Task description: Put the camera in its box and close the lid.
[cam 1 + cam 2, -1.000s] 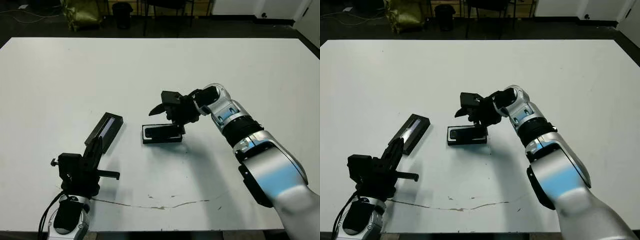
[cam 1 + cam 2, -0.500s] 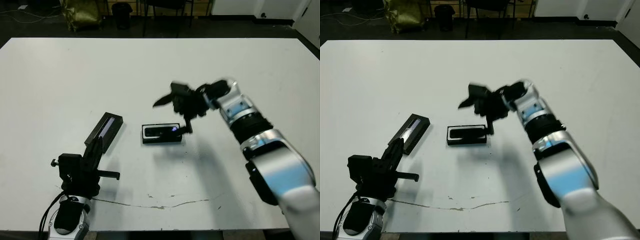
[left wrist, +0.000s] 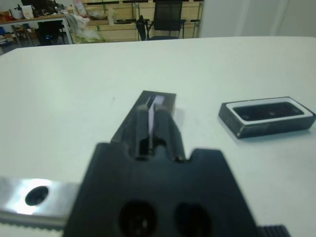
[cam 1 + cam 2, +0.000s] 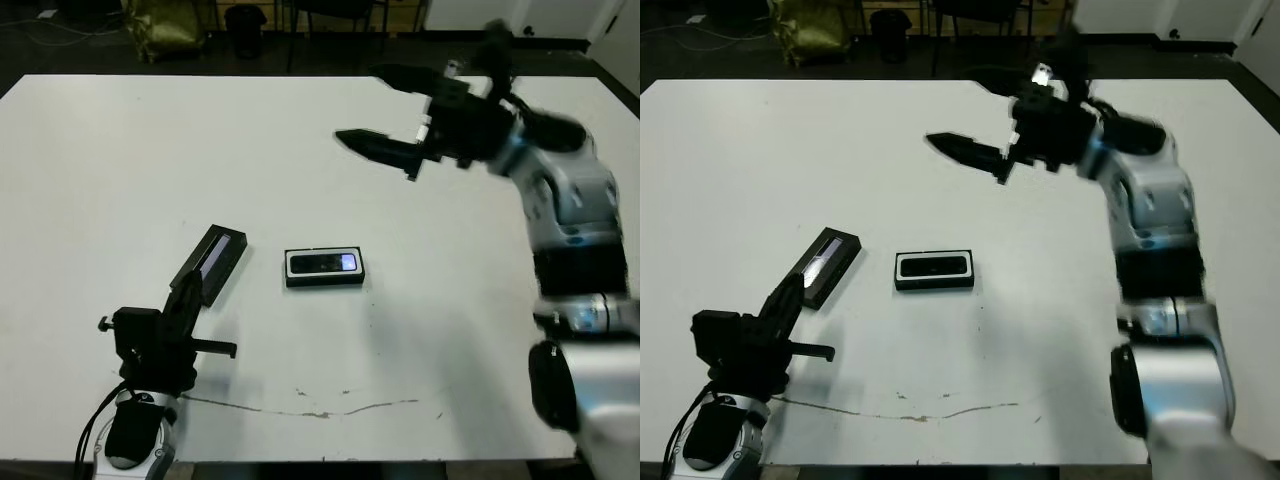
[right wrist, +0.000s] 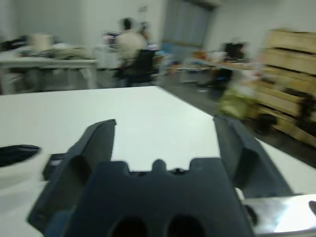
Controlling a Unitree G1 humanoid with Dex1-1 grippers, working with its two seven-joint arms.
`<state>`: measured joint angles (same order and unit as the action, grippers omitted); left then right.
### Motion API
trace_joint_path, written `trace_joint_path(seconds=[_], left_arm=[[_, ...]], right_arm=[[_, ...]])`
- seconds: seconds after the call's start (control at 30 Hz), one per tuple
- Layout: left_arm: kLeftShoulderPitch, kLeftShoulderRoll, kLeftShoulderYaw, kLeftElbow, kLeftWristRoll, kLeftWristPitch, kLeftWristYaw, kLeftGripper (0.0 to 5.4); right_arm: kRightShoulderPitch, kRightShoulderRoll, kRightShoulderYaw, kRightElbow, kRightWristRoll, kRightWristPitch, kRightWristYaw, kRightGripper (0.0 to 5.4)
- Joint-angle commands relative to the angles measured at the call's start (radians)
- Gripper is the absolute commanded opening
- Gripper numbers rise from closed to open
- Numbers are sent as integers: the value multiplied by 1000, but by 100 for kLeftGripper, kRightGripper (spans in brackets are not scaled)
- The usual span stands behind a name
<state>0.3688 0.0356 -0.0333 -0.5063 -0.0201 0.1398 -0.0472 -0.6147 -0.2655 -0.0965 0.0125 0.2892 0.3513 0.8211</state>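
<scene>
- Camera (image 4: 324,263) lies seated in the box (image 4: 325,281) at mid-bench, its lit screen toward the robot's right; neither gripper touches it.
- Right gripper (image 4: 392,108): jaws spread wide and empty, raised high above the far side of the bench (image 4: 120,150), well apart from the box.
- Left gripper (image 3: 150,126): jaws pressed together, empty, resting low near the front edge and pointing along the lid (image 4: 208,258).
- Lid lies flat, strip upward, just beside the box on the robot's left.
- Next, judged: you should take the lid by its long edges, keep it level, align it squarely over the box, then press evenly.
</scene>
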Motion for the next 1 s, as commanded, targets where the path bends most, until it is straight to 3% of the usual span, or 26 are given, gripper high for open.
trace_joint_path(seconds=[0.03,0.13,0.23,0.33,0.47,0.57,0.7,0.83,1.0], left_arm=[[10,19,35,16,-16,-24,-13,0],[1,26,63,28,-28,-55,-22,0],[-8,31,82,32,-23,-73,-23,0],[-17,37,96,31,-28,-80,-31,0],[-25,56,108,22,-29,-75,-49,0],[-28,59,113,8,-39,-67,-56,0],[-23,58,113,-15,-40,-51,-53,0],[-17,59,107,-43,-33,-5,-48,0],[-19,72,96,-58,-45,21,-75,0]], right_arm=[[189,5,-39,-142,-11,-37,-120,364],[370,13,-41,-270,-14,-49,-200,297],[534,28,-17,-327,-33,-119,-242,226],[663,98,-1,-374,-45,-151,-349,158],[768,200,36,-317,-15,-293,-383,67],[835,245,83,-288,-56,-361,-432,2],[870,262,123,-298,-120,-395,-503,2],[872,287,127,-304,-112,-402,-552,2],[877,291,142,-347,-117,-359,-607,2]])
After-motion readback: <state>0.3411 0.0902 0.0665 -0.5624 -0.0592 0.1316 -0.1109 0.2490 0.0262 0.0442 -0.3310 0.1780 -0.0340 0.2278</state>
